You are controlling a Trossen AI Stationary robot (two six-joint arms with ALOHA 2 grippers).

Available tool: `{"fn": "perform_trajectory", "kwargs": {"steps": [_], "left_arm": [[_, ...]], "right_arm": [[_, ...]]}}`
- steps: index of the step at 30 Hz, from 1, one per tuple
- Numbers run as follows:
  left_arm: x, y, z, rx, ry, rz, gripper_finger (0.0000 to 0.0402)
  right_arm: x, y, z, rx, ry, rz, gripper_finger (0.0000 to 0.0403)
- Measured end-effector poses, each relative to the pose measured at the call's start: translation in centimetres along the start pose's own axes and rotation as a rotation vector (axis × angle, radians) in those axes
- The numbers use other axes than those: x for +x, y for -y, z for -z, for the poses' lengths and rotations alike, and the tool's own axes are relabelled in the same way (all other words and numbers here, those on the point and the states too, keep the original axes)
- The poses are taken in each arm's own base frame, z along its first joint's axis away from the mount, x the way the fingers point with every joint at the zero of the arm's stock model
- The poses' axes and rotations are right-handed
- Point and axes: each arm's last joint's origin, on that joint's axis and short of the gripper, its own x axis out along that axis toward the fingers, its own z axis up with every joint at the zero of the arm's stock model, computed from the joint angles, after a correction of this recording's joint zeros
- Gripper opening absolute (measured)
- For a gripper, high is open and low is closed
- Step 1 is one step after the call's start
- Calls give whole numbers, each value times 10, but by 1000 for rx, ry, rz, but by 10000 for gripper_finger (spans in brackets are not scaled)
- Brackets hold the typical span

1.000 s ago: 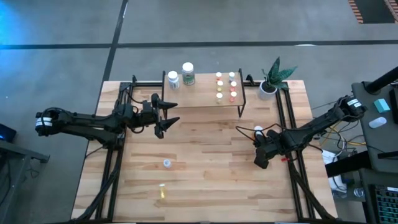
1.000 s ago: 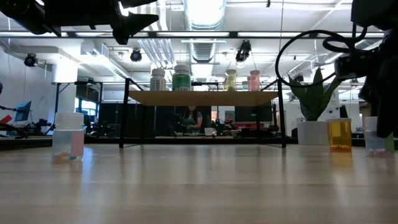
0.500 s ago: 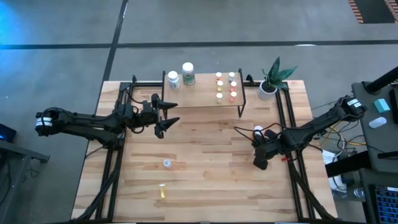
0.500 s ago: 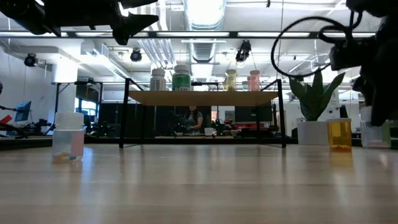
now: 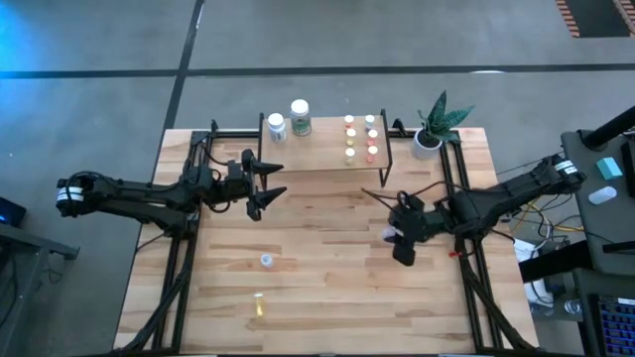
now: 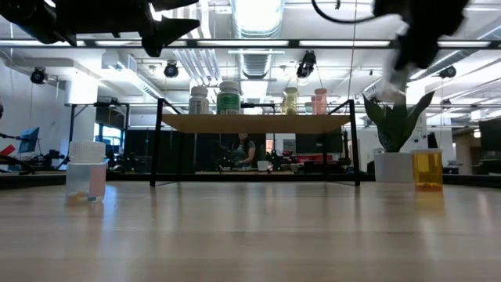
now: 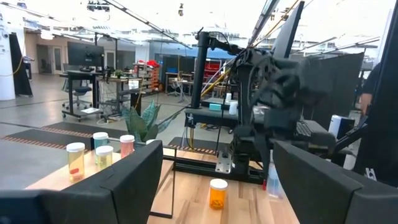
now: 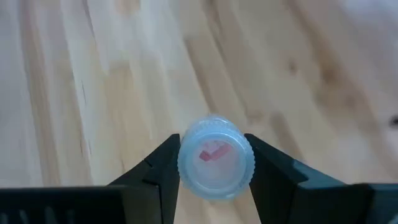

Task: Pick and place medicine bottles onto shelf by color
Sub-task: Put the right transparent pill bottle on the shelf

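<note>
One clear pill bottle, red pills inside, is pinched between right claw fingers, lifted off tabletop. Shelf lies ahead: carry level, set beside reddish bottles. Left claw wide open, empty.

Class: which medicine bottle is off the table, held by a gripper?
The clear bottle with pink pills, clamped in the right gripper; the others stand on the table or shelf.

eight bottles stand on the shelf, right arm blurred, perhaps lifted.
</note>
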Motion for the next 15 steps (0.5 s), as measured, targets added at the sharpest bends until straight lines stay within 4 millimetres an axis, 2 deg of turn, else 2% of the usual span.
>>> {"fn": "perform_trajectory", "kwargs": {"steps": [7, 10, 15], "left_arm": [[0, -1, 7, -12, -146, -13, 288], [1, 0, 3, -12, -156, -14, 288], [1, 0, 4, -7, -200, -18, 288]], "right_arm": [[-8, -2, -61, -138, 83, -13, 144], [-9, -1, -92, -213, 118, -11, 144], [-11, 9, -139, -292, 174, -22, 144]]}}
